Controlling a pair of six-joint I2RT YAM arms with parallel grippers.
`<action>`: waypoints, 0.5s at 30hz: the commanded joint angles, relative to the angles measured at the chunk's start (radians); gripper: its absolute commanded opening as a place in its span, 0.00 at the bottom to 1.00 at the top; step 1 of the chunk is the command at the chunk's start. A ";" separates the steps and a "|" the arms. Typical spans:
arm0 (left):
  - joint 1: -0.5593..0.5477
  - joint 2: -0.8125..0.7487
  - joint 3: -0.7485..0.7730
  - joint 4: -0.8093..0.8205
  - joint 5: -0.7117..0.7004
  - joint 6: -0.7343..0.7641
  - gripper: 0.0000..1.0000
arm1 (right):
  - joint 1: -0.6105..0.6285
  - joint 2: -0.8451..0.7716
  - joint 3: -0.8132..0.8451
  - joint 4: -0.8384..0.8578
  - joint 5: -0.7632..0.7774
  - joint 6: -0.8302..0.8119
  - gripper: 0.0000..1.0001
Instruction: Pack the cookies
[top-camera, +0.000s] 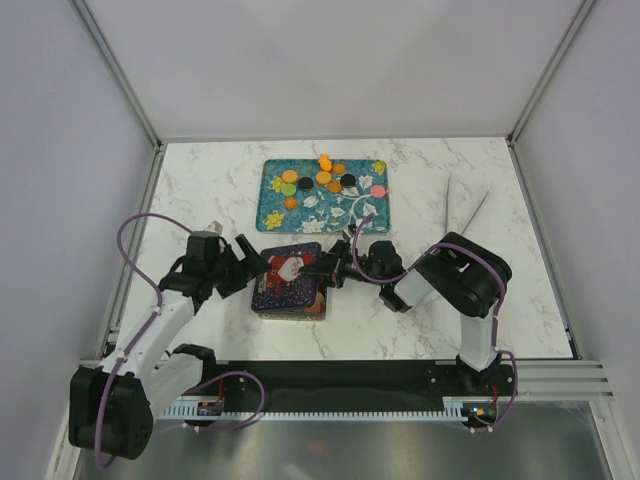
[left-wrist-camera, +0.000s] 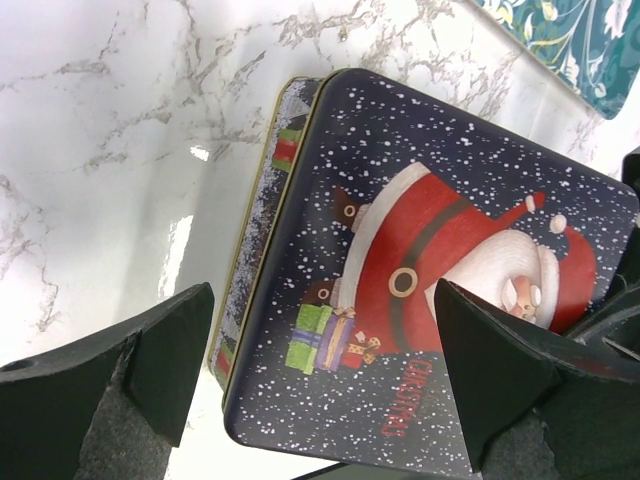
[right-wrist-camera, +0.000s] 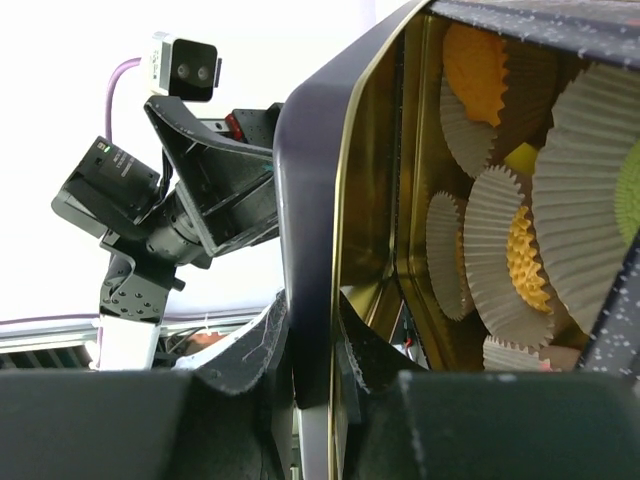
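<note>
While the right gripper clamps the lid, its lettering begins CHRIST

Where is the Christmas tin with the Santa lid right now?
In the top view, the tin sits at the front middle of the table, just before the teal tray, between the left hand and the right hand, which grips its lid.

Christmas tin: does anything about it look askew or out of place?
Yes. The lid sits crooked, lifted off the tin base along one side, because the right gripper pinches its rim. Paper cups show through the gap. Nothing looks spilled.
</note>
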 joint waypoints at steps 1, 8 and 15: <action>0.001 0.014 -0.009 0.042 -0.006 0.052 0.99 | -0.008 0.005 -0.019 0.256 -0.015 0.007 0.08; 0.001 0.062 -0.014 0.063 -0.001 0.063 0.99 | -0.042 -0.012 -0.070 0.298 -0.019 0.013 0.19; -0.007 0.085 -0.012 0.076 -0.001 0.066 0.98 | -0.067 -0.028 -0.108 0.293 -0.035 -0.001 0.29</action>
